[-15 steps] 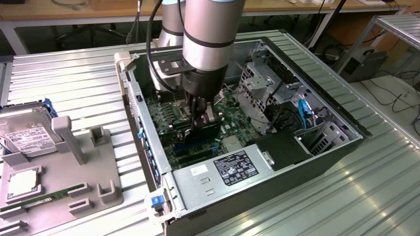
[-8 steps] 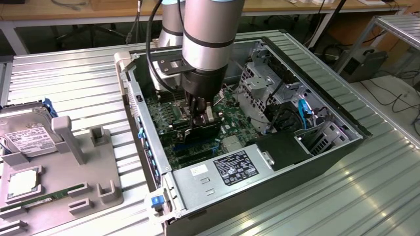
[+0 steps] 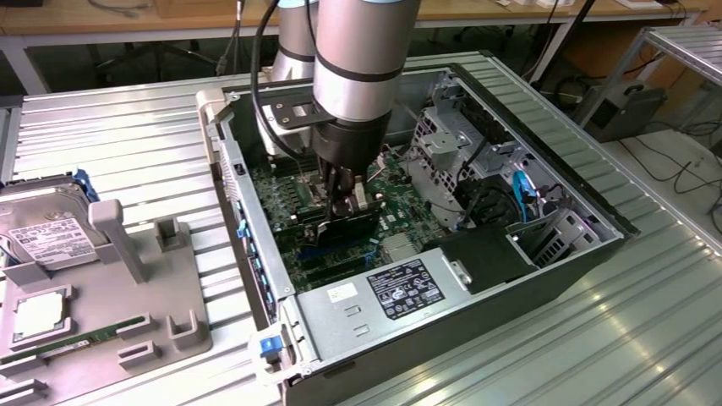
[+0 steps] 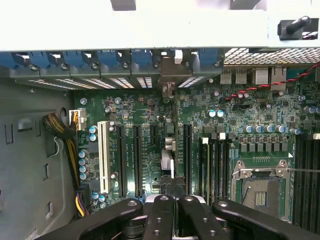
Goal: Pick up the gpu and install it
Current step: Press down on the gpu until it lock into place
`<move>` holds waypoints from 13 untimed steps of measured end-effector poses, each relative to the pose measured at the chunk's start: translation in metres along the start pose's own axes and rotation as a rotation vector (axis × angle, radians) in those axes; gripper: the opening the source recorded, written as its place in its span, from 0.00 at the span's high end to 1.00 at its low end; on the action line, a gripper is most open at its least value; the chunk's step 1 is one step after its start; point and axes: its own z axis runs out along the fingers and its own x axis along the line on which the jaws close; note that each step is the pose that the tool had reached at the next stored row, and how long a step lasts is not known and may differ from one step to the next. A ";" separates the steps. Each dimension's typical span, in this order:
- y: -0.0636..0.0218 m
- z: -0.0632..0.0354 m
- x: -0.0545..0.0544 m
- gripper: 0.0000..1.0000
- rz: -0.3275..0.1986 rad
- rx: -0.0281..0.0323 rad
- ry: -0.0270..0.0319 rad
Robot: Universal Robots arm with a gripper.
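gpu [image 3: 341, 227] clamped in claw [image 3: 347, 203], over motherboard [image 3: 390, 224]

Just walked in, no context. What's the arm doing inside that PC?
The arm's gripper is shut on the graphics card, holding it edge-down inside the open computer case, right over the motherboard and its expansion slots. Whether the card is fully seated is hard to tell. A hard drive lies on the fixture outside.

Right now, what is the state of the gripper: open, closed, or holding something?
Gripper: jaws closed on the gpu, which stands on edge over the motherboard inside the open computer case.
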 end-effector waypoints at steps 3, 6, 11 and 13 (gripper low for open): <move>0.0000 0.0000 0.000 0.89 0.000 0.0000 0.0000; 0.0001 0.0011 0.000 0.89 0.000 0.0001 -0.0002; 0.0066 0.0044 -0.006 0.89 0.000 0.0000 0.0000; 0.0073 0.0062 -0.008 0.89 0.000 0.0001 0.0000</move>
